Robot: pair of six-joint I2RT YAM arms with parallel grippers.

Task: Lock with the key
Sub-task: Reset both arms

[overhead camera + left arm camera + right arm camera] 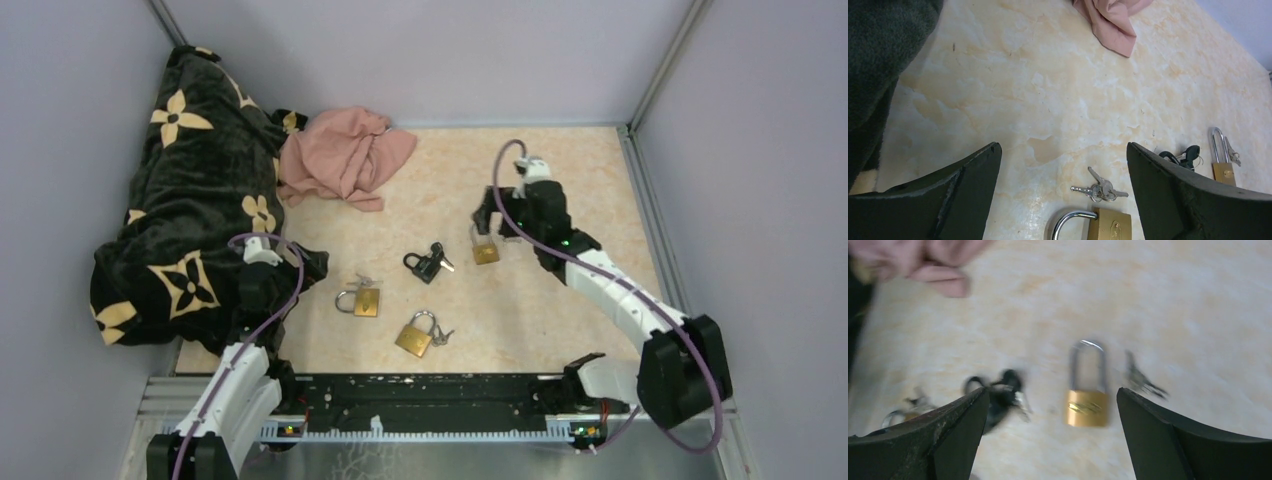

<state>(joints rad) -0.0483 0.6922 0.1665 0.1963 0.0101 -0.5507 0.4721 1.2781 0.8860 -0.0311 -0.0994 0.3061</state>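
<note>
Several padlocks lie on the beige table. A brass padlock (484, 248) lies right under my open right gripper (495, 215); in the blurred right wrist view this padlock (1087, 392) lies between the fingers of the gripper (1053, 392), with its keys (1143, 381) just to the right. A black padlock (428, 264) lies to the left of it. My open, empty left gripper (303, 265) hangs near a second brass padlock (361, 300). In the left wrist view, that padlock (1108, 225) and its bunch of keys (1100, 190) lie between the fingers of the gripper (1063, 147).
A third brass padlock (418, 335) with keys lies near the front edge. A pink cloth (345, 155) lies at the back. A black blanket with a flower pattern (190, 200) fills the left side, beside my left arm. Walls enclose the table.
</note>
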